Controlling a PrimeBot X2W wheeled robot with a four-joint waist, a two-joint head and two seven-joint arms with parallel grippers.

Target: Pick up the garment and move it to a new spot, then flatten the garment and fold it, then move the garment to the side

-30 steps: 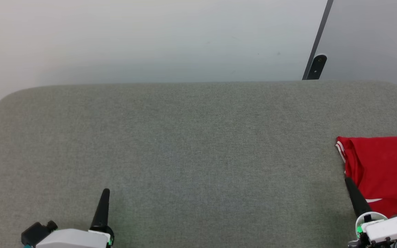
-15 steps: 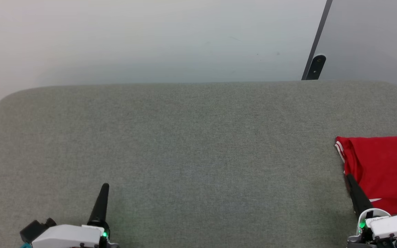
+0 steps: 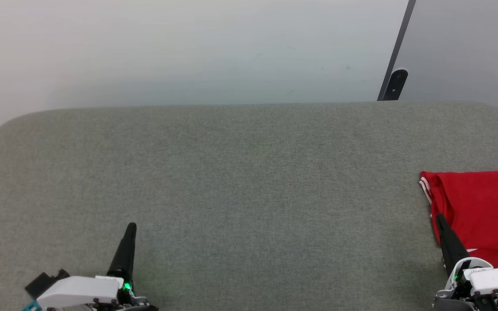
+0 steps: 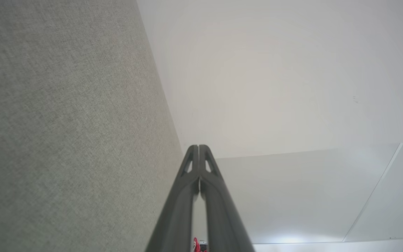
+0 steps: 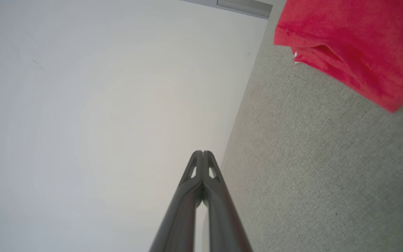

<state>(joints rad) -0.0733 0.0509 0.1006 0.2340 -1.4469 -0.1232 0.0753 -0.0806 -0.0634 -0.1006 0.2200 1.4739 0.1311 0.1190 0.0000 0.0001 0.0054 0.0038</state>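
The left pincer (image 4: 198, 148) has its fingers (image 4: 180, 199) pressed tight together, pointing along the grey fabric counter's (image 4: 65, 122) edge toward a pale wall (image 4: 275, 70).

Left gripper (image 3: 131, 225) moved slightly toward 12 o'clock in head view; right gripper (image 3: 439, 217) likewise moved slightly toward 12 o'clock.

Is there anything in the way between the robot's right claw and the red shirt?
No, nothing visible. The shut right gripper sits right beside the left edge of the folded red soft jersey shirt on the grey fabric-covered table. In the right wrist view, bare grey cloth lies between the fingertips and the shirt.
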